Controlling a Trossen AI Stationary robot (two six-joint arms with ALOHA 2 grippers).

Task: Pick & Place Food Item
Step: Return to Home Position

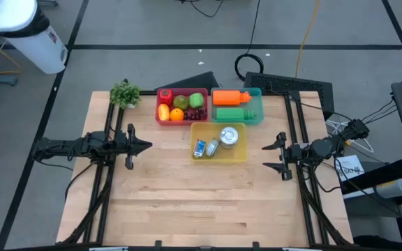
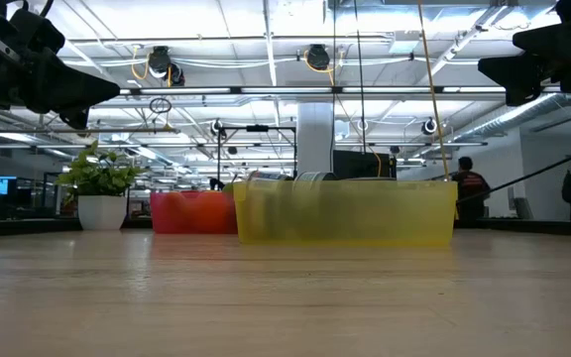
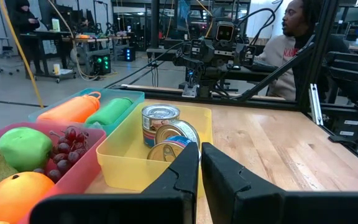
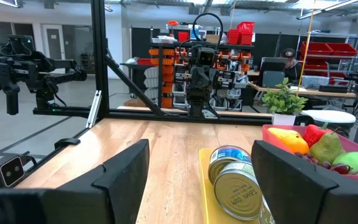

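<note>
Two hands are held empty above the wooden desk (image 1: 187, 202). The left hand (image 1: 145, 146) is seen with its fingers drawn almost together, and the right hand (image 1: 265, 157) with its fingers spread wide. Between them a yellow plastic bin (image 1: 218, 160) is set, holding round metal cans (image 1: 230, 134). Just behind it a red plastic bin (image 1: 182, 90) is filled with fruit, dark red grapes (image 1: 197, 113) included. A teal plastic bin (image 1: 258, 104) is placed beside it.

My end effector (image 3: 201, 153), fingers nearly closed together, faces the yellow bin (image 3: 129, 169) holding three cans (image 3: 160, 120) (one upright) on the wooden surface (image 3: 278, 143); beside it, a red bin (image 3: 73, 178) holds fruit (image 3: 23, 148)
</note>
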